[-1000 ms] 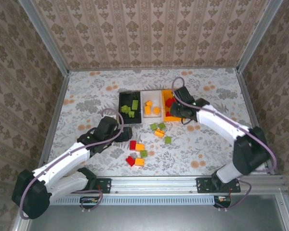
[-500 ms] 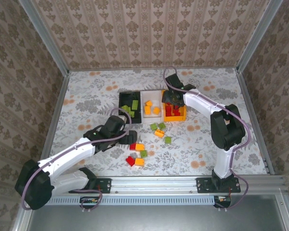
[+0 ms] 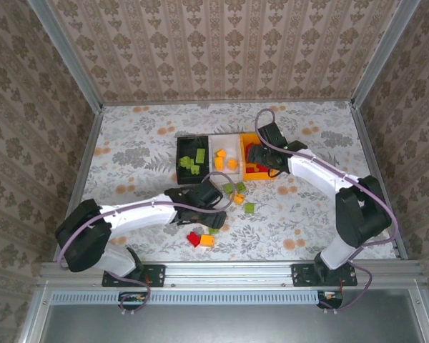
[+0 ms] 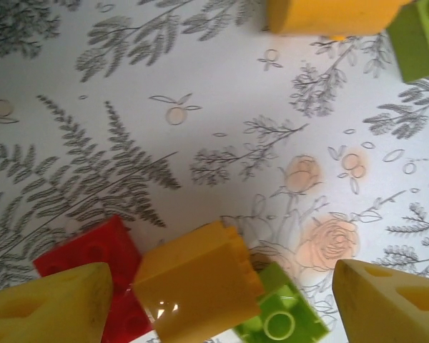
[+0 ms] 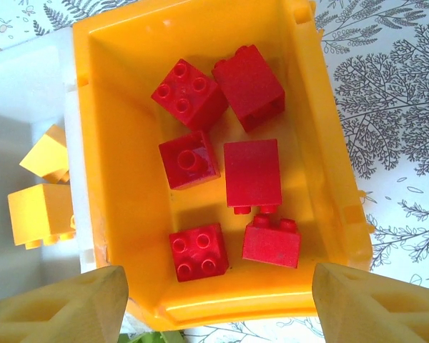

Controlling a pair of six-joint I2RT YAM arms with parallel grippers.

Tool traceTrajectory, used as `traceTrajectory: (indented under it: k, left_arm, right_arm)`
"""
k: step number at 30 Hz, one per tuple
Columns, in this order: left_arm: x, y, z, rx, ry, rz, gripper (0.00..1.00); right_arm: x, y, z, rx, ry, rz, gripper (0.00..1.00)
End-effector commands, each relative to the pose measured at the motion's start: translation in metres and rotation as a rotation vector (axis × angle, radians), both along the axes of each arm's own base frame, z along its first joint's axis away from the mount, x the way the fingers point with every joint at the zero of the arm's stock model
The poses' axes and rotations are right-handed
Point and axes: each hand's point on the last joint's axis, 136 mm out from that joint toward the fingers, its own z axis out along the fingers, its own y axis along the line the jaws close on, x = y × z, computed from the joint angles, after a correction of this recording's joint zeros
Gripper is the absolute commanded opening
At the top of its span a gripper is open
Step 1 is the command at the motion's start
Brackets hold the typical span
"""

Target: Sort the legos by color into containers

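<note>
Yellow fingers (image 4: 50,307) of your left gripper (image 4: 220,271) stand wide apart, low over the table (image 4: 200,107), on your side of the white bin (image 3: 227,143). An orange brick (image 4: 196,286) lies between them. A red brick (image 4: 86,261) sits just beside it on the left and a green brick (image 4: 279,318) just beside it on the right. That gripper holds nothing.

Your right gripper (image 5: 218,275) hangs over the orange bin (image 5: 114,179), which stands just right of the white bin. Its jaws are parted and empty. Six red bricks (image 5: 252,171) lie in that orange bin. You can see orange bricks (image 5: 39,214) in the white bin, and green bricks (image 3: 191,161) in the black bin (image 3: 186,145) just left of it.

More loose bricks (image 3: 249,208) in green, orange and red lie scattered on the table, all on your side of the white bin.
</note>
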Motion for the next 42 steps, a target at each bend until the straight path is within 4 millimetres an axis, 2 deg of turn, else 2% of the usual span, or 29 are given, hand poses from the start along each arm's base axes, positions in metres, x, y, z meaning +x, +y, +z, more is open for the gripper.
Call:
traceTrajectory:
  k: [1,6,8,12,19,27,32,35,42]
  left_arm:
    - [-0.005,-0.003,-0.004,0.02,0.027,-0.006,0.79]
    - [-0.013,-0.022,-0.012,-0.025,0.083,-0.034,0.76]
    - [-0.016,-0.04,-0.007,-0.08,0.095,-0.06,0.74]
    - [-0.015,-0.059,0.009,-0.115,0.07,-0.096,0.73]
    - [-0.003,-0.034,0.014,0.004,-0.005,-0.063,0.74]
    - [-0.014,-0.025,-0.015,0.096,0.041,-0.082,0.73]
    - [-0.022,-0.032,-0.036,0.136,0.071,-0.113,0.65]
    - [-0.023,-0.034,-0.041,0.155,0.064,-0.118,0.57]
    - [-0.015,-0.037,-0.025,0.128,0.011,-0.12,0.37]
  right_arm:
    - [0.001,-0.002,0.017,0.037,-0.054,-0.01,0.7]
    - [0.001,-0.01,0.019,0.045,-0.058,-0.026,0.7]
    - [0.001,-0.013,0.017,0.046,-0.053,-0.035,0.7]
    - [0.001,-0.015,0.017,0.058,-0.054,-0.038,0.7]
    - [0.001,-0.016,0.014,0.062,-0.047,-0.039,0.71]
    - [0.002,-0.018,0.014,0.07,-0.045,-0.045,0.71]
    - [0.003,-0.022,0.023,0.083,-0.065,-0.057,0.72]
    - [0.003,-0.025,0.026,0.091,-0.071,-0.068,0.71]
    - [0.003,-0.029,0.03,0.102,-0.085,-0.086,0.71]
